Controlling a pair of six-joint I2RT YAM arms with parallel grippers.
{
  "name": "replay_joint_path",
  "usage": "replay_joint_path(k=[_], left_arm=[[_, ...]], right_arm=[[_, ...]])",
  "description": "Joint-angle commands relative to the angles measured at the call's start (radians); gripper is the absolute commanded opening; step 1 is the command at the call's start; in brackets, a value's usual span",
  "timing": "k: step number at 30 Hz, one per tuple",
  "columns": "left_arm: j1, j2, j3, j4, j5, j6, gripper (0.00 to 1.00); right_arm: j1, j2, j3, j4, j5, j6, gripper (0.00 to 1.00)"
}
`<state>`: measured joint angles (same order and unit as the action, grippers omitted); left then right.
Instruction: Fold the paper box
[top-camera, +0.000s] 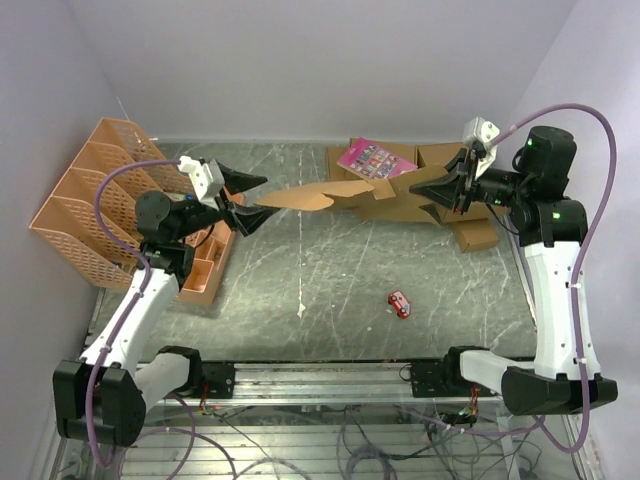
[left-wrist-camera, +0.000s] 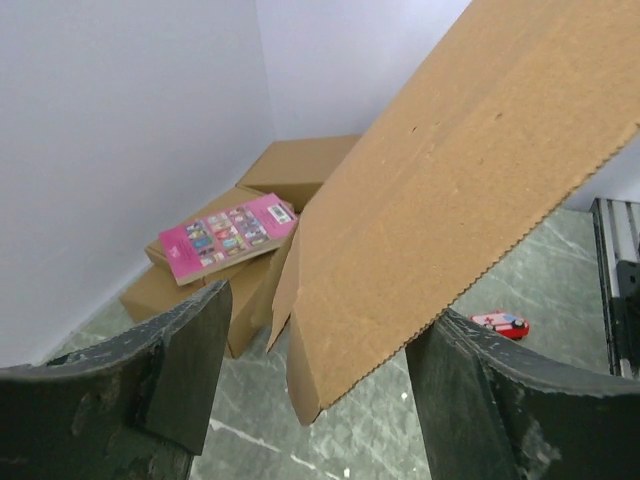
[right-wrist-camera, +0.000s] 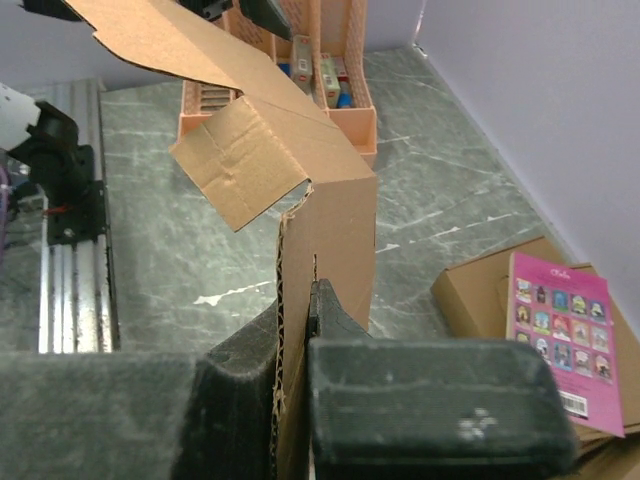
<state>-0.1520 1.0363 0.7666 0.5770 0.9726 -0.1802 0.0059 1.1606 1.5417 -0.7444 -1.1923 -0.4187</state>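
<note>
The paper box (top-camera: 310, 198) is a flat brown die-cut cardboard piece held in the air across the middle of the table. My right gripper (top-camera: 420, 191) is shut on its right end; in the right wrist view the corrugated edge (right-wrist-camera: 330, 210) is pinched between the jaws (right-wrist-camera: 300, 330), with a loose flap (right-wrist-camera: 240, 175) hanging out ahead. My left gripper (top-camera: 255, 200) is open around the left end. In the left wrist view the panel (left-wrist-camera: 450, 190) slants between the spread fingers (left-wrist-camera: 320, 390), and its serrated edge lies by the right finger (left-wrist-camera: 500, 400).
Larger brown boxes (top-camera: 465, 215) sit at the back right, one with a pink booklet (top-camera: 375, 158) on it. A peach mesh rack (top-camera: 90, 200) and an orange bin (top-camera: 205, 265) stand at the left. A small red toy car (top-camera: 400, 303) lies on the grey table.
</note>
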Motion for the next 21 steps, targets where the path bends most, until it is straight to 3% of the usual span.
replay_joint_path(k=[1, 5, 9, 14, 17, 21], left_arm=[[0.008, 0.013, -0.013, 0.268, -0.026, -0.104, 0.77], [0.008, 0.05, 0.005, 0.321, 0.003, -0.146, 0.66], [0.008, 0.089, 0.031, 0.337, 0.04, -0.177, 0.46], [0.009, 0.103, 0.047, 0.338, 0.073, -0.191, 0.4], [0.011, 0.103, 0.071, 0.275, 0.079, -0.162, 0.11], [0.015, 0.105, 0.1, 0.222, 0.086, -0.152, 0.08]], right_arm=[[-0.003, 0.019, 0.019, 0.063, -0.062, 0.118, 0.0], [-0.003, 0.024, 0.014, 0.079, -0.071, 0.144, 0.0], [-0.003, 0.026, 0.008, 0.081, -0.072, 0.153, 0.0], [-0.003, 0.034, 0.023, 0.071, -0.061, 0.153, 0.0], [-0.003, 0.041, 0.028, 0.064, -0.052, 0.15, 0.0], [-0.004, 0.054, 0.034, 0.059, -0.042, 0.161, 0.0]])
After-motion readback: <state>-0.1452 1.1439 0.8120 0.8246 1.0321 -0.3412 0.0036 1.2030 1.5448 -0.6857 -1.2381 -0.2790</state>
